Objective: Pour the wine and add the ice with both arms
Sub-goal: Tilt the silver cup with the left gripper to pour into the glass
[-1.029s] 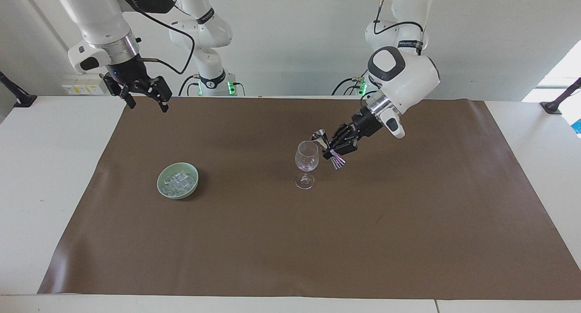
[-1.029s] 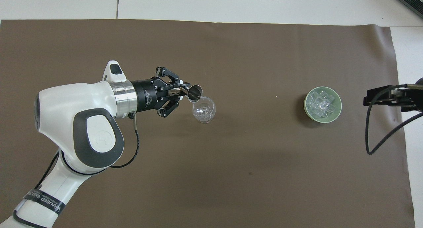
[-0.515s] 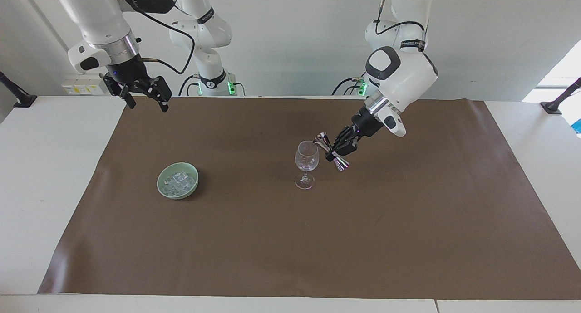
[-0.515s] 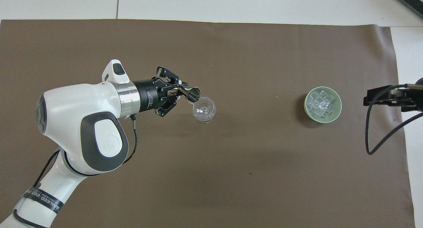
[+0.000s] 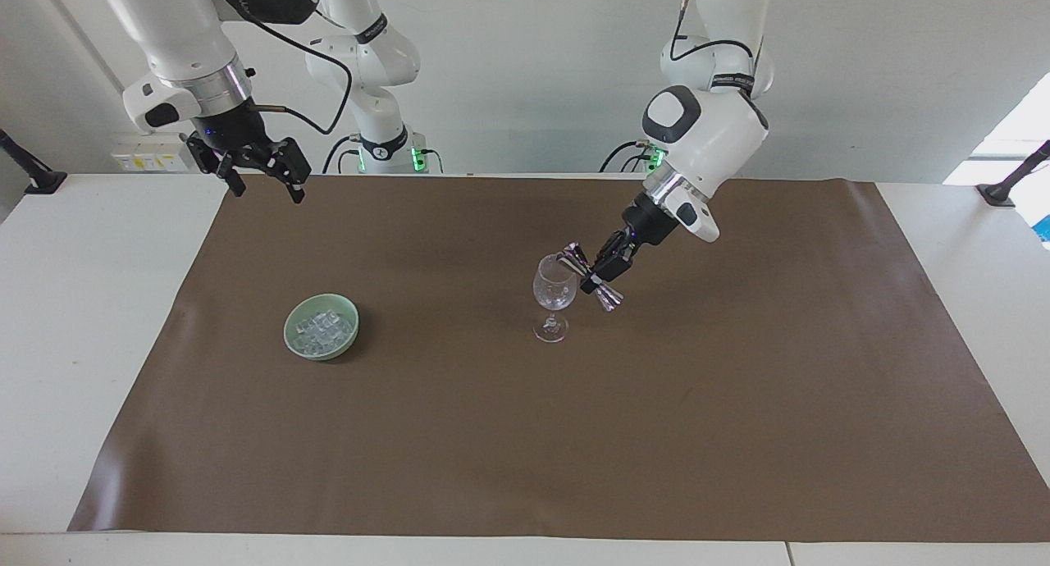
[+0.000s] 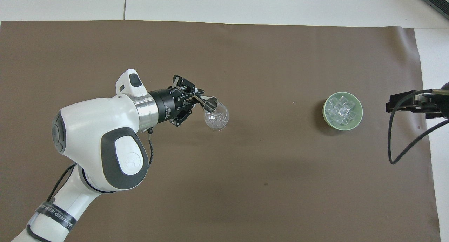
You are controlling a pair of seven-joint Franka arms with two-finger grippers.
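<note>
Facing view: left gripper (image 5: 601,274) clamped on a metal jigger (image 5: 589,276), tilted steeply, its upper cup at the rim of an upright wine glass (image 5: 554,296) mid-mat. Right gripper (image 5: 261,172) waiting in the air over the brown mat's (image 5: 738,402) short edge beyond the bowl, fingers spread, nothing between them. Ice (image 5: 323,330) heaped in a green bowl (image 5: 303,313) toward the right arm's end. White table (image 5: 74,303) under the mat, pale wall above. Overhead view: left gripper (image 6: 193,100) closed on the jigger (image 6: 209,103), mouth overlapping the wine glass (image 6: 218,118). Ice (image 6: 341,110) in the green bowl (image 6: 358,119), well apart from the glass. Right gripper (image 6: 407,103) beside the bowl at the mat (image 6: 245,186) edge.
</note>
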